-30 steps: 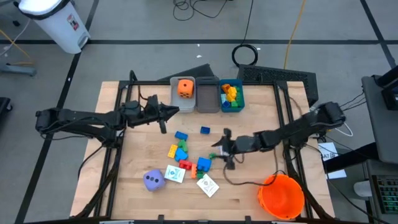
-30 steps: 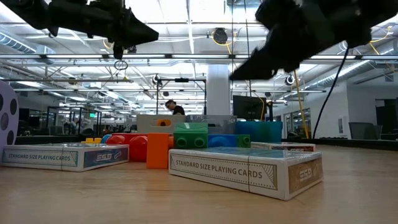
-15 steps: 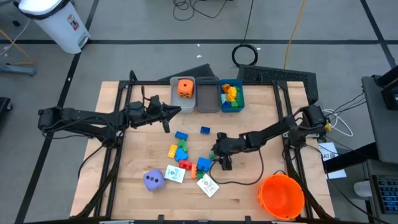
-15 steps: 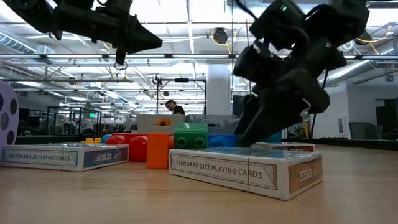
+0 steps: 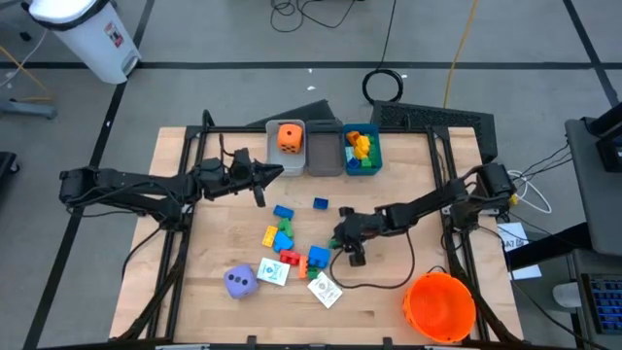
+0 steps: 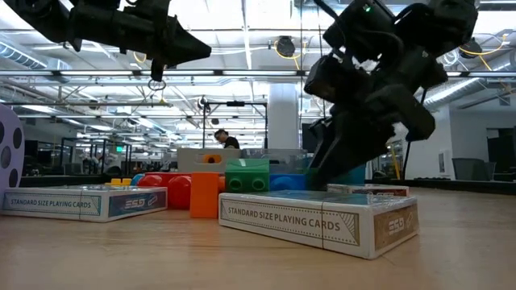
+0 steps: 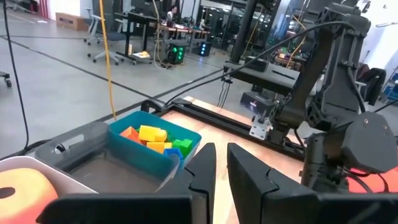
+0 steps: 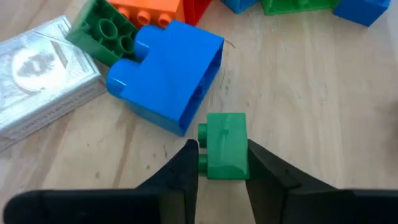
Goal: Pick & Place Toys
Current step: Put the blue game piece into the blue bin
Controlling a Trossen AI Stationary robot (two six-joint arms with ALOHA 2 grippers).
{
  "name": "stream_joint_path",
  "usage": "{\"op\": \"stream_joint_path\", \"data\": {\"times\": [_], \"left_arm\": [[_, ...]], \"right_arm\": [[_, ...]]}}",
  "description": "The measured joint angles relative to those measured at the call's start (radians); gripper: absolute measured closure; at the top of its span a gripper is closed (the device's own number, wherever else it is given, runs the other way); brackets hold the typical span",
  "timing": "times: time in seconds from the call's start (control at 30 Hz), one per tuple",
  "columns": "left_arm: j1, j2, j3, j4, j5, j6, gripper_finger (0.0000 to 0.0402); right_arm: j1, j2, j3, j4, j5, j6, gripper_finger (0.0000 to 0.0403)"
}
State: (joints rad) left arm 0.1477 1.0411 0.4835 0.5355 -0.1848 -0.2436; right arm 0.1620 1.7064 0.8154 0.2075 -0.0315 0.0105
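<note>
Left to right across the table [image 5: 389,292] in the high view: the left gripper [image 5: 275,171] waits at about ten o'clock from the table's middle, just short of the bins [image 5: 326,149], its fingers close together with a narrow gap and nothing between them. The purple die [image 5: 240,282] sits at seven o'clock near the front edge, with a card box [image 5: 273,272] beside it. The block pile [image 5: 288,237] lies near the middle, a second card box [image 5: 325,289] at six o'clock.

The right gripper [image 5: 336,240] is down at the pile's right edge. In its wrist view the fingers [image 8: 179,175] flank a small green block [image 8: 226,145], one against each side, apparently pinching it on the wood just beside a large blue block [image 8: 168,74].

The green block is likely light, rigid, smooth plastic, so it could slip or twist. Holding it across its flat side walls, centred, not over the studs, looks best. A straight lift should clear the blue block. The orange bucket [image 5: 439,304] stands at four o'clock.
</note>
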Motion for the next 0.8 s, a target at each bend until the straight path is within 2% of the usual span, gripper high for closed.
{"op": "stream_joint_path", "data": {"times": [0.23, 0.37, 0.47, 0.63, 0.7, 0.8], "left_arm": [[-0.005, 0.0, 0.0, -0.008, 0.001, -0.028, 0.0353], [-0.016, 0.0, 0.0, -0.011, 0.001, -0.066, 0.0353], [-0.029, 0.001, 0.0, -0.017, 0.002, -0.077, 0.0353], [-0.041, 0.001, 0.0, -0.017, 0.002, -0.064, 0.0353], [-0.041, 0.001, 0.0, -0.012, 0.0, -0.048, 0.0353], [-0.036, 0.001, 0.0, -0.002, -0.03, -0.02, 0.0353]], "right_arm": [[-0.018, -0.174, 0.0, -0.14, 0.026, 0.028, 0.0304], [-0.028, -0.307, -0.005, -0.201, 0.209, 0.055, 0.0293], [-0.048, -0.392, -0.03, -0.205, 0.367, 0.053, 0.0304], [-0.15, -0.482, -0.098, -0.161, 0.547, 0.053, 0.0311], [-0.225, -0.495, -0.126, -0.122, 0.57, 0.053, 0.0311], [-0.362, -0.498, -0.155, -0.068, 0.481, 0.086, 0.0297]]}}
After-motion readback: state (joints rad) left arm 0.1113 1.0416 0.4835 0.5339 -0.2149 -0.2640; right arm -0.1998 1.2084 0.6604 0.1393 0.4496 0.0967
